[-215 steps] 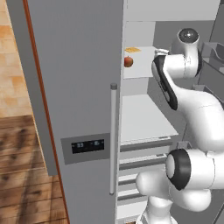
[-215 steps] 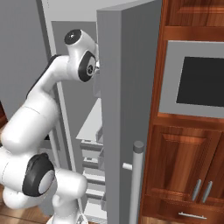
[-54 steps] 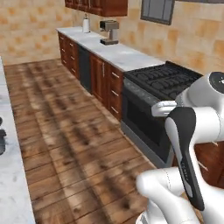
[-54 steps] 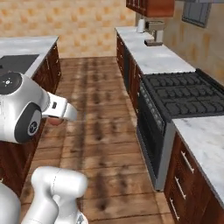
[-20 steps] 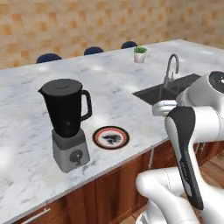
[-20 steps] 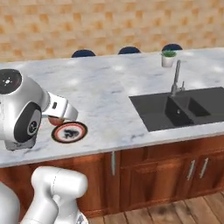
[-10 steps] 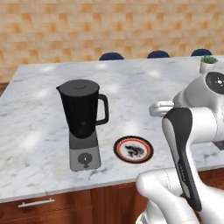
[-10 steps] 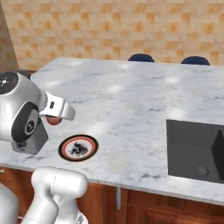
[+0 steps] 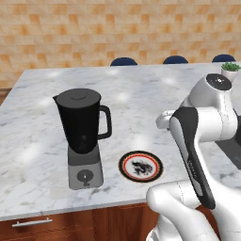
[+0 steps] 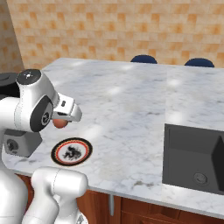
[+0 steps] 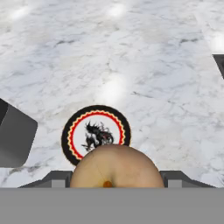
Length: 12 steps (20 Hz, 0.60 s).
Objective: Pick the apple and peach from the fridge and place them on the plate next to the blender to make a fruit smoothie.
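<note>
My gripper [image 10: 61,123] is shut on the peach [image 10: 60,124], a pale orange-red fruit held in the air just above and behind the plate [image 10: 54,152]. Through the hand view the peach [image 11: 114,168] sits between the two fingertips [image 11: 53,178], with the plate [image 11: 75,131] on the marble below it. The plate [image 9: 126,165] has a red ring and black rim and nothing lies on it. Left of it stands the blender [image 9: 82,127], a black jug on a grey base [image 11: 13,140]. The apple and the fridge are out of view.
A black sink [image 10: 197,157] is set into the marble counter [image 10: 131,100] to the right. A small potted plant [image 9: 230,68] stands at the far right edge. Blue chair backs [image 9: 123,61] show behind the counter.
The whole scene has barely shifted; blender and plate sit about where they were. The gripper still holds the peach at a slightly different pose.
</note>
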{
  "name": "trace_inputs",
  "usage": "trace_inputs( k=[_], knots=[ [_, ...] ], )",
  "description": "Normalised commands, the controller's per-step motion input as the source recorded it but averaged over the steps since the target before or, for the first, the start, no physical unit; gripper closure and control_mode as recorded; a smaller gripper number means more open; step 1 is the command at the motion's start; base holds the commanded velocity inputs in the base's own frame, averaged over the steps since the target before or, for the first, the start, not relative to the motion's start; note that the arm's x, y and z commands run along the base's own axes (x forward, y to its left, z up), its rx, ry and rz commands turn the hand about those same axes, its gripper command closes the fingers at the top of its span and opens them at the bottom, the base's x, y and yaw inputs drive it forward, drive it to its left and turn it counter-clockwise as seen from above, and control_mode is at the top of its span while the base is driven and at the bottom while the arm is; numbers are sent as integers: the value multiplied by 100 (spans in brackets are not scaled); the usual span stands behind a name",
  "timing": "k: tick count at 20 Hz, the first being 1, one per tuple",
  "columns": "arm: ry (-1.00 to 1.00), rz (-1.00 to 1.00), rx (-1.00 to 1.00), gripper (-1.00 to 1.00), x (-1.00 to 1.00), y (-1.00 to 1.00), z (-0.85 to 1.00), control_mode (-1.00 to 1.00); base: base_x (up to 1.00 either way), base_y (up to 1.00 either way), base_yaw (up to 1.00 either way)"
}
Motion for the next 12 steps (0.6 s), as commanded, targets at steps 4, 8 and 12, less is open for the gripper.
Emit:
trace_inputs(
  k=[4, 8, 12],
  knots=[
    [44, 10, 0, 100, 86, 0, -90, -100, 0, 0, 0],
    [12, 7, 0, 100, 79, 0, -100, -100, 0, 0, 0],
    [7, 4, 5, 100, 85, 1, -100, -100, 0, 0, 0]
  ],
)
